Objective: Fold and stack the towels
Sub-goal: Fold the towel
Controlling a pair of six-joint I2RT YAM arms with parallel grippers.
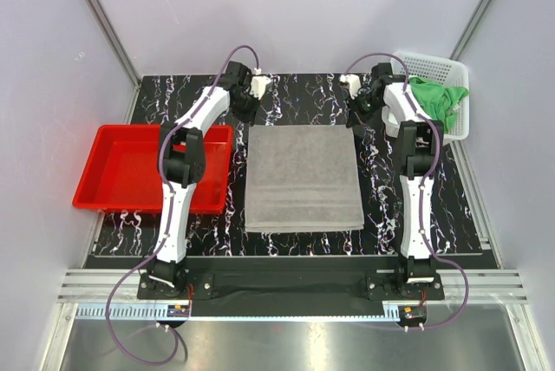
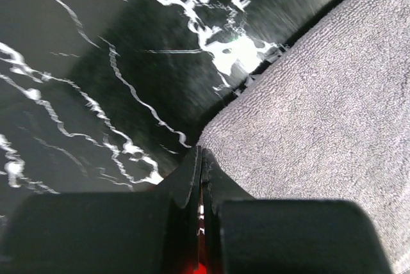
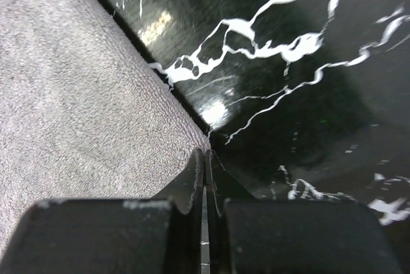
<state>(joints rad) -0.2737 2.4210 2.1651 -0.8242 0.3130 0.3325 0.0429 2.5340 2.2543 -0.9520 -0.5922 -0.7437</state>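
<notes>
The right arm (image 1: 419, 172) partly hides the crumpled bright green terry towel (image 1: 442, 98) in the white perforated plastic basket (image 1: 434, 62).

Top view: bright, even, diffuse light from above. Shadows beside the arms are faint and soft-edged. The frame is sharp throughout, and the wall lines lean outward toward the upper corners. The table (image 1: 295, 94) is glossy; the towel (image 1: 302, 176) is matte, with no glare.

Left wrist view: dimmer. A white glare patch sits on the table next to the towel's edge. The left gripper (image 2: 200, 155) is dark and out of focus. The far table surface is smeared.

Right wrist view: similar. Two glare spots lie along the towel's edge. The right gripper (image 3: 206, 155) is blurred, and the towel pile is sharp at mid-frame.
</notes>
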